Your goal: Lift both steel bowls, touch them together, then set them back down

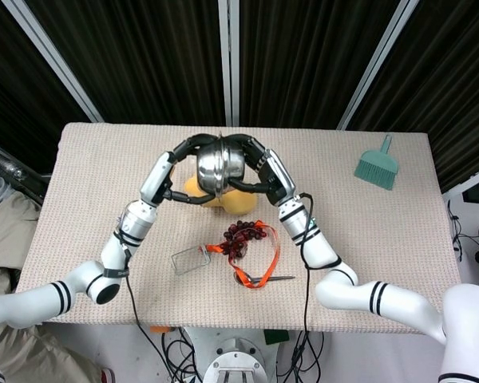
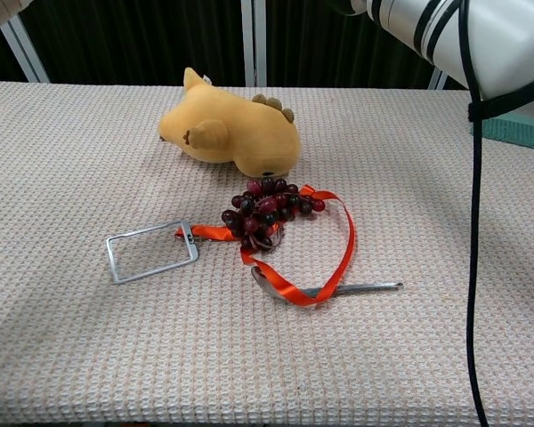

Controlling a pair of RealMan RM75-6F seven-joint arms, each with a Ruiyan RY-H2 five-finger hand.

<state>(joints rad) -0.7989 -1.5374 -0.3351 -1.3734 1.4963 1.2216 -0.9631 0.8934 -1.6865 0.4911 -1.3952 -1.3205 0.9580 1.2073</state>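
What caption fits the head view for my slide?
Both hands, left and right, hold the steel bowls together above a yellow plush on the table.
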